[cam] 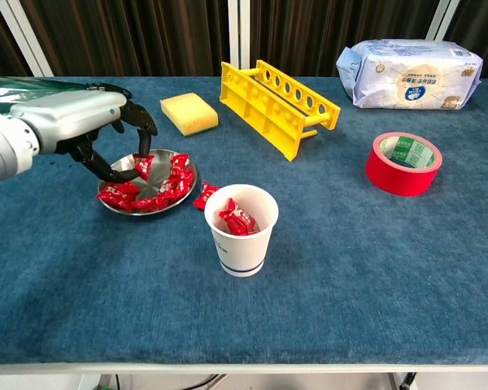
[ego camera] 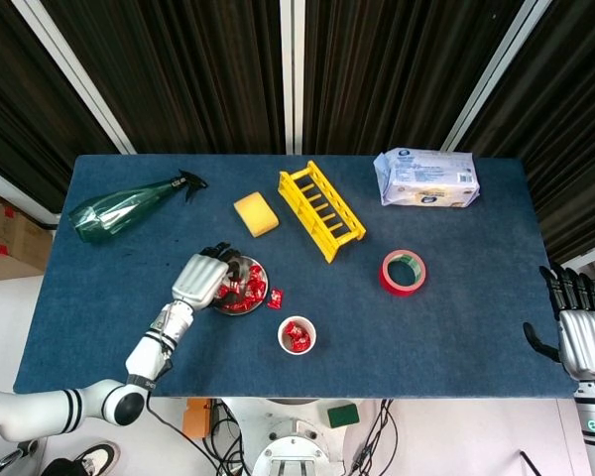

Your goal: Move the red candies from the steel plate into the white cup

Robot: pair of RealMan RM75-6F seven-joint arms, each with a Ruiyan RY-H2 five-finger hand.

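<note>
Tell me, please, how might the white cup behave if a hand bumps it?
The white cup looks like thin paper, taller than its narrow base, so it probably tips or slides easily. Only a few red candies weigh it down. Its wall would likely crumple under a firm squeeze.

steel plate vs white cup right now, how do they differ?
The shallow round steel plate is wide, low and shiny; the white paper cup is tall, narrow and matte. The plate holds many red candies spread flat; the cup holds a few. The left hand hangs over the plate; nothing is over the cup. Both stand upright on the blue table.
</note>
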